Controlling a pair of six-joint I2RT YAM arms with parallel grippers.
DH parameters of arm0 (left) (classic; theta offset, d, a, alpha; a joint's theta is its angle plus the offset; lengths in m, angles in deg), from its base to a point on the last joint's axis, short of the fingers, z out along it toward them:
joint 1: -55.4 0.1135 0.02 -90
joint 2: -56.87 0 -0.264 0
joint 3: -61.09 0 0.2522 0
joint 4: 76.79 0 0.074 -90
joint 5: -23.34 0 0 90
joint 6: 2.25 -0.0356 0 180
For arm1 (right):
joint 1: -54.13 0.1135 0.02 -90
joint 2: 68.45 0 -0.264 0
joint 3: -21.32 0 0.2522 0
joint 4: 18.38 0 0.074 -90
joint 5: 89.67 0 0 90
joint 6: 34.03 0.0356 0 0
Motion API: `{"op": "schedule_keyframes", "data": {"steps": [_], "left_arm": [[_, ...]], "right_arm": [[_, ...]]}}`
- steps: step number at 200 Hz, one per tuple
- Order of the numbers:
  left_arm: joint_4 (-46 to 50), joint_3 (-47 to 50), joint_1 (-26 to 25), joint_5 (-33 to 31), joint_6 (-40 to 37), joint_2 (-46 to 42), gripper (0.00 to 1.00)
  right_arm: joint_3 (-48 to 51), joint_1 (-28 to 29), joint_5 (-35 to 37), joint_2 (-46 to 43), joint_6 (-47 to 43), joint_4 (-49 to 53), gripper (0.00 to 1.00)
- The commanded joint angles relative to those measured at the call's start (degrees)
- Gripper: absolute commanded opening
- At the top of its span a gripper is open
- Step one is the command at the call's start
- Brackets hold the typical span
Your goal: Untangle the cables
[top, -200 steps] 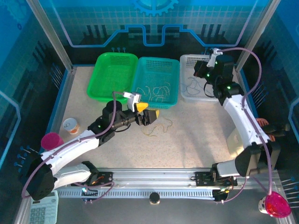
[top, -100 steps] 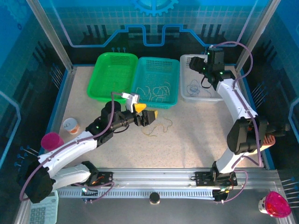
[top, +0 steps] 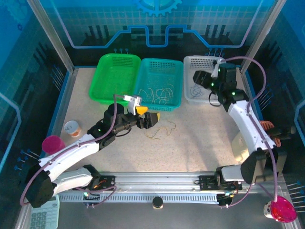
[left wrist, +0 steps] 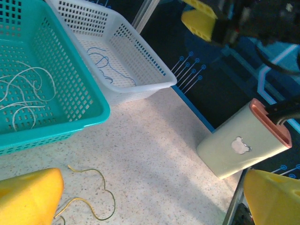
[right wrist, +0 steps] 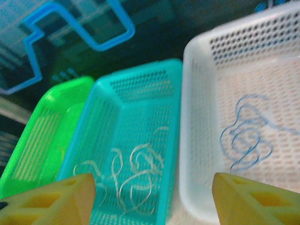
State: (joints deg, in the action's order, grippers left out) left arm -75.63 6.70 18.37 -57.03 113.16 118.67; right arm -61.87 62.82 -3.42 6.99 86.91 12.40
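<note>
Near the bench's middle, yellow-tan cables (top: 157,132) lie loose, still to sort, just beside the left gripper (top: 151,115), wide apart and empty. At the far edge, whitish cables (top: 159,93) fill the teal basket (top: 162,61). A blue cable (top: 195,89) lies in the white basket (top: 187,81) under the right gripper (right wrist: 152,180), which is parted and empty.

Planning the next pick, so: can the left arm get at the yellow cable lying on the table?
Probably yes. The left pincer is open and hovers just beside the yellow cable, which lies loose on the bare tabletop in front of the teal basket, with nothing between them.
</note>
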Motion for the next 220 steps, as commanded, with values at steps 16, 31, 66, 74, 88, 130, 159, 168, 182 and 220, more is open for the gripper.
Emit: {"op": "schedule_keyframes", "data": {"steps": [16, 31, 66, 74, 88, 130, 159, 168, 182, 220], "left_arm": [[4.24, 1.22, -0.22, -5.48, 2.04, -0.71, 0.99], [4.95, 2.32, -0.19, -6.99, 3.16, -1.07, 0.99], [4.83, 4.19, -0.15, -8.09, 5.13, -1.53, 0.99], [4.86, 4.25, -0.14, -8.25, 5.31, -1.55, 0.99], [4.95, 4.31, -0.17, -8.48, 5.61, -1.44, 0.99], [4.95, 4.15, -0.16, -8.58, 6.24, -1.49, 0.99], [4.95, 4.19, -0.14, -8.57, 6.56, -1.68, 0.99], [4.88, 4.15, -0.15, -8.56, 6.58, -1.84, 0.99], [4.82, 4.15, -0.19, -8.66, 6.66, -1.86, 0.99], [4.77, 3.80, -0.14, -8.53, 6.60, -2.05, 0.99]], "right_arm": [[11.20, 7.45, -3.67, -7.19, 0.43, 0.48, 0.66], [16.60, 10.93, -3.21, -9.73, 1.22, 0.26, 0.66], [27.74, 17.64, -2.75, -11.83, 5.91, -2.45, 0.67], [29.68, 18.74, -2.94, -11.36, 7.27, -3.75, 0.67], [32.84, 20.18, -3.44, -9.79, 9.86, -6.96, 0.66], [35.21, 22.70, -6.45, -2.28, 13.66, -15.10, 0.58], [34.09, 23.48, -6.23, 2.09, 13.92, -16.80, 0.57], [33.84, 23.57, -5.94, 3.17, 14.10, -17.18, 0.57], [33.58, 23.56, -5.84, 4.80, 14.38, -17.95, 0.56], [33.15, 23.54, -5.71, 9.11, 14.89, -21.00, 0.50]]}}
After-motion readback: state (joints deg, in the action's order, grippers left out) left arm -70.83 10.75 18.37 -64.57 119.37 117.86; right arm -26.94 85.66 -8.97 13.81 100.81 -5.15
